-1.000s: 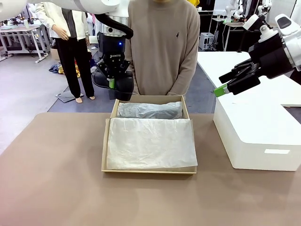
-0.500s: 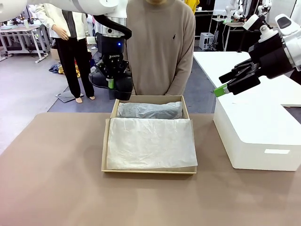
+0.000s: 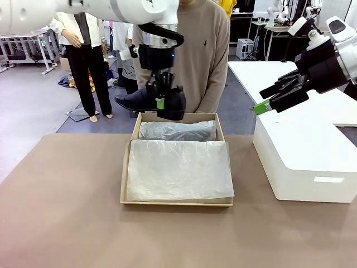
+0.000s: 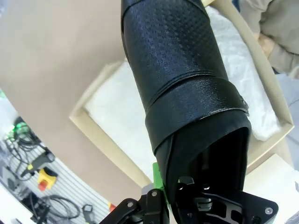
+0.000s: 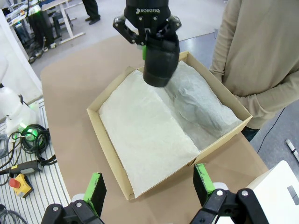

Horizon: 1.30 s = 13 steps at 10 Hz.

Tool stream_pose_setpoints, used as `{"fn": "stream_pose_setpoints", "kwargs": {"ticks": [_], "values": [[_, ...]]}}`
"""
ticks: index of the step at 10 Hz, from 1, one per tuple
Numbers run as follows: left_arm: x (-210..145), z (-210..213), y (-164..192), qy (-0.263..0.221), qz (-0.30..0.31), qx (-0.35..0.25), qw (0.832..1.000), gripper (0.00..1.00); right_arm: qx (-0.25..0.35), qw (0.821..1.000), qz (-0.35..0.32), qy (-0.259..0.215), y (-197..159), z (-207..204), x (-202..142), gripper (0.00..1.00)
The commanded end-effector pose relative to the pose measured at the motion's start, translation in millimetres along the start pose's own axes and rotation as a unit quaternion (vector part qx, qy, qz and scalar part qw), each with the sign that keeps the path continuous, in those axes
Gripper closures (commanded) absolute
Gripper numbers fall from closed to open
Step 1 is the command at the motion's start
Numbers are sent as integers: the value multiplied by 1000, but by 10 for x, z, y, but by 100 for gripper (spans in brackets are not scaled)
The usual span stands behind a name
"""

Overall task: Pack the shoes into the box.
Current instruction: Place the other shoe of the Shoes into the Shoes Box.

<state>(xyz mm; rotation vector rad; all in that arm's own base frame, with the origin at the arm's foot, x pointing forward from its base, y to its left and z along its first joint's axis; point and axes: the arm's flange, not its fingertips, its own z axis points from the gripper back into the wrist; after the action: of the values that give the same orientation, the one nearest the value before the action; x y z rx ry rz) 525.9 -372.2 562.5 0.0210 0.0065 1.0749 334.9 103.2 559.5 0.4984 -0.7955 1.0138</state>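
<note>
— How did you have it?

— My left gripper [image 3: 160, 102] was pinching the opening rim of the glossy black leather shoe [image 3: 136, 100]. The shoe was in the air over the far rim of the tan cardboard box [image 3: 128, 167], toe towards my left. I judged it best to carry it over the flat crinkled white tissue paper [image 3: 178, 170], level it and lower it close before letting go, clear of the wrapped bundle [image 3: 177, 131] at the far end.

— And your right?

— My right gripper [image 5: 149, 184] hung spread and empty near the large white block [image 3: 301, 162]. Its wrist view showed from above where the shoe sat over the box; my left wrist view showed the strap and grained upper close.
</note>
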Motion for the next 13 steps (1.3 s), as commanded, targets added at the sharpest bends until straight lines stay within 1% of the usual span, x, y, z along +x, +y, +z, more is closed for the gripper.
{"fn": "stream_pose_setpoints", "kwargs": {"ticks": [1, 3, 4, 5, 7, 8, 9, 13], "values": [[-250, 0, -177, -8, 49, -9, 999, 100, 10, 1000, 9, -14, -31, -23, -6, 0], [-499, -112, -294, -4, 80, -16, 997, 100, 10, 1000, 9, -14, -31, -23, -6, 0], [-598, -154, -351, -10, 90, -22, 996, 100, 10, 1000, 9, -14, -31, -23, -6, 0], [-680, -174, -398, -18, 100, -32, 994, 100, 10, 1000, 9, -14, -31, -23, -6, 0], [-758, -235, -461, -24, 133, -22, 991, 100, 10, 1000, 9, -14, -31, -23, -6, 0], [-757, -240, -448, -29, 113, -25, 993, 100, 10, 1000, 9, -14, -31, -23, -6, 0], [-725, -361, -379, -4, 91, -31, 995, 100, 10, 1000, 9, -14, -31, -23, -6, 0], [-725, -361, -379, -4, 91, -31, 995, 100, 10, 1000, 9, -14, -31, -23, -6, 0]]}}
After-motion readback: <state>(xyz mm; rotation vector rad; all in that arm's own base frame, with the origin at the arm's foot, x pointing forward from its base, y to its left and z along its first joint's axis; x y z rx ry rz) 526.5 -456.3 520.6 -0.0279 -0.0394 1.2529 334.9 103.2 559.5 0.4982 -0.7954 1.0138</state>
